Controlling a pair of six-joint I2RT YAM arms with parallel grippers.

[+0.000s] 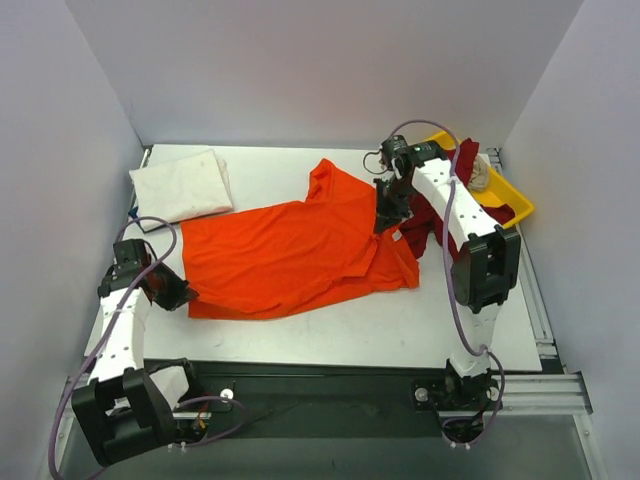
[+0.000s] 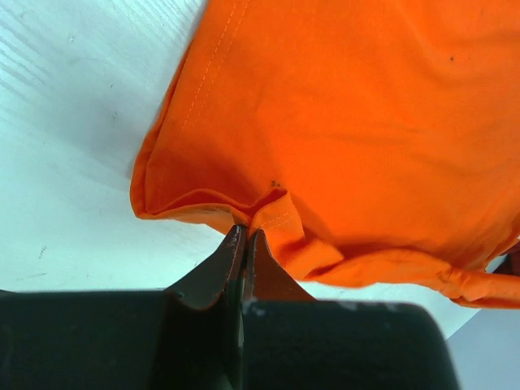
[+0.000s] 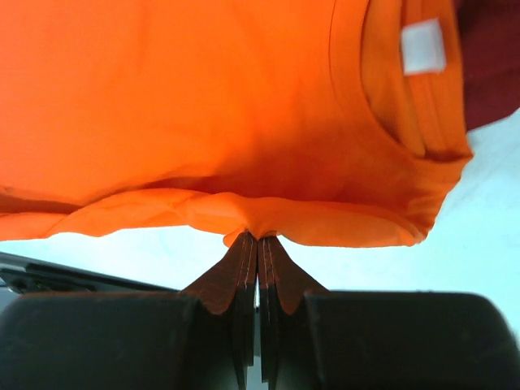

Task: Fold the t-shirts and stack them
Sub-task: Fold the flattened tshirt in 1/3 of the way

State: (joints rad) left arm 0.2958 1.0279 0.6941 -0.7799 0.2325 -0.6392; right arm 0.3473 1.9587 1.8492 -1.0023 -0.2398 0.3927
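A bright orange t-shirt lies spread across the middle of the table. My left gripper is shut on its hem at the left edge. My right gripper is shut on the orange cloth near the collar, where a white label shows. A folded white t-shirt rests at the back left. A dark red t-shirt hangs over the yellow tray at the back right, with a beige one bunched in the tray.
Grey walls close in the table on three sides. The yellow tray sits against the right wall. Bare white tabletop shows in front of the orange shirt.
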